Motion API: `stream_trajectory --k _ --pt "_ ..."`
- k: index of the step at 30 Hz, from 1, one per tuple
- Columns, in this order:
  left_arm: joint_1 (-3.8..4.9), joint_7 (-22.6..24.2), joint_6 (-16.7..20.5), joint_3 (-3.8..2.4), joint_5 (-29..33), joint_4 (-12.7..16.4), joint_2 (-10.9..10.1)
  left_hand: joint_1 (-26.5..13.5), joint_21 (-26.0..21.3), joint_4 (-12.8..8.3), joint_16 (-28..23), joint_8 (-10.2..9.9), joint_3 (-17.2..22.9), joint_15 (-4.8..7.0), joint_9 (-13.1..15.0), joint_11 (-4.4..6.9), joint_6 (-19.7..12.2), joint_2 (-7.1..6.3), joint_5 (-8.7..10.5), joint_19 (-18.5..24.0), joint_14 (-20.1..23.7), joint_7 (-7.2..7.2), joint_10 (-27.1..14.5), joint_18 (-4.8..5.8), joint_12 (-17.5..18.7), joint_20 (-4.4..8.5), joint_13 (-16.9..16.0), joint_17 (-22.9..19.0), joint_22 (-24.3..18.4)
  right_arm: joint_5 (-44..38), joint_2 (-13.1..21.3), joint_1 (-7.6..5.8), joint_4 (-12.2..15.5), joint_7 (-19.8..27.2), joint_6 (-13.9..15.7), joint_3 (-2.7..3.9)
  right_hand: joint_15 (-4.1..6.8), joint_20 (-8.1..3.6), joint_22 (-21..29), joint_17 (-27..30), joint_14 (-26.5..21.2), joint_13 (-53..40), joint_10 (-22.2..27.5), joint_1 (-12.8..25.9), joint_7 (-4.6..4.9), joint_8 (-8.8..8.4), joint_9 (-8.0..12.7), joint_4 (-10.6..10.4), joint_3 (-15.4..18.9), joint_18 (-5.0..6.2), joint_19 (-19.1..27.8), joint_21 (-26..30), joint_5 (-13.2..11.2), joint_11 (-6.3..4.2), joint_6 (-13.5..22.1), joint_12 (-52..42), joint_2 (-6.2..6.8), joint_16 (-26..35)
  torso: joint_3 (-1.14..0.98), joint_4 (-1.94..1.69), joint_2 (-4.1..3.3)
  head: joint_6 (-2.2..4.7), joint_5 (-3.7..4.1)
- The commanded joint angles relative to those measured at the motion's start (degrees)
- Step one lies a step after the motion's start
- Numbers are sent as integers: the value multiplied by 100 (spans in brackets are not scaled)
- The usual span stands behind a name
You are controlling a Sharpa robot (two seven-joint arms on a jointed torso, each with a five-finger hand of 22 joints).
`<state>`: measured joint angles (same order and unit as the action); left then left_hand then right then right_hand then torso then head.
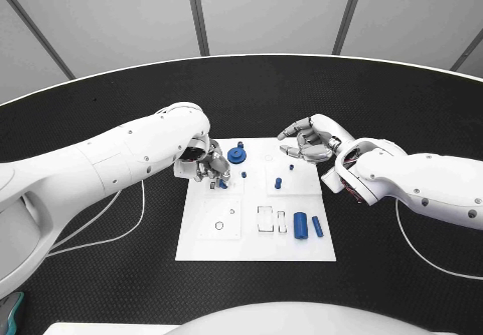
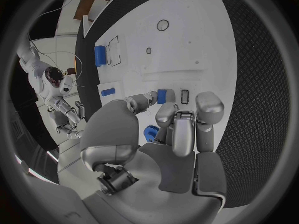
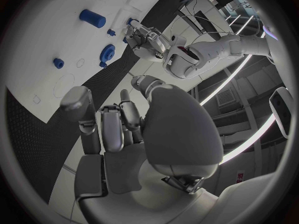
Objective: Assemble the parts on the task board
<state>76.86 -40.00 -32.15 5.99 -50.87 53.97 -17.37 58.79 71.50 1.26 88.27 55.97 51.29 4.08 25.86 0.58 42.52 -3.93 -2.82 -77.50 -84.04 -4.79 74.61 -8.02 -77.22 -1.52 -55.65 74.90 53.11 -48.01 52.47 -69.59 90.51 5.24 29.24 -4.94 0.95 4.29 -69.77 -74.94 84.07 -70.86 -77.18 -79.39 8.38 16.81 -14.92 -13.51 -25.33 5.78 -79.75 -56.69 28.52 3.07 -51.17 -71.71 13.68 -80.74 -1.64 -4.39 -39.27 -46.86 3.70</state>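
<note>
The white task board (image 1: 257,246) lies mid-table. My left hand (image 1: 209,166) hovers over its far left part and pinches a small blue part (image 2: 162,95) between thumb and fingertips. A blue gear (image 1: 237,155) stands just beside that hand, also seen as the gear (image 2: 150,133) under the palm. Short blue pegs (image 1: 278,183) stand mid-board. A thick blue cylinder (image 1: 300,225) and a slimmer one (image 1: 317,226) lie at the near right. My right hand (image 1: 307,139) hangs over the board's far right corner, fingers loosely bent and apart, holding nothing. The right wrist view shows the gear (image 3: 107,52) and my left hand (image 3: 146,37).
Empty rectangular recesses (image 1: 264,218) and a round hole (image 1: 220,225) mark the board's near half. White cables trail over the black table at the left (image 1: 129,209) and right (image 1: 407,241). A teal object (image 1: 8,314) sits at the near left corner.
</note>
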Motion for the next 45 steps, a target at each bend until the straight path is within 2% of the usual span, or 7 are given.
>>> stream_trajectory --k 1,10,32,45 --pt "0 -319 -15 0 0 -5 3 30 15 -69 6 32 72 53 20 52 164 -48 -11 -32 -453 163 11 117 3 6 2 918 -13 0 0 0 1 1 1 0 42 6 -6 -6 257 8 -22 12 -1 18 9 3 -23 65 -24 12 33 2 -29 -18 24 -6 -1 0 1 -4 2" --pt "0 -314 -26 0 4 -39 14 -93 -8 99 -3 26 -183 74 90 77 171 -164 -10 -28 -447 196 -3 114 30 30 43 893 -37 0 3 0 6 7 -25 0 40 7 -13 -3 256 12 -19 52 2 21 16 44 -85 65 -23 17 45 5 -34 -17 44 0 -6 -1 -3 -4 11" --pt "0 -321 -103 0 5 -65 33 -172 -22 284 -4 -5 -461 94 143 99 205 -257 -10 -34 -447 222 -29 115 64 50 106 894 -45 0 11 0 17 12 -18 0 39 8 -5 10 252 25 -11 76 4 20 18 46 -90 68 -17 34 43 8 -32 -6 55 10 0 -2 0 -13 18" --pt "0 -322 -107 0 4 -88 44 -226 -29 428 -8 -36 -627 101 167 105 234 -285 -10 -39 -445 229 -40 116 79 57 131 883 -47 0 15 0 23 18 -8 0 38 8 4 20 249 34 -4 88 5 20 19 45 -92 71 -11 52 42 9 -32 2 59 17 -4 0 0 -15 24"
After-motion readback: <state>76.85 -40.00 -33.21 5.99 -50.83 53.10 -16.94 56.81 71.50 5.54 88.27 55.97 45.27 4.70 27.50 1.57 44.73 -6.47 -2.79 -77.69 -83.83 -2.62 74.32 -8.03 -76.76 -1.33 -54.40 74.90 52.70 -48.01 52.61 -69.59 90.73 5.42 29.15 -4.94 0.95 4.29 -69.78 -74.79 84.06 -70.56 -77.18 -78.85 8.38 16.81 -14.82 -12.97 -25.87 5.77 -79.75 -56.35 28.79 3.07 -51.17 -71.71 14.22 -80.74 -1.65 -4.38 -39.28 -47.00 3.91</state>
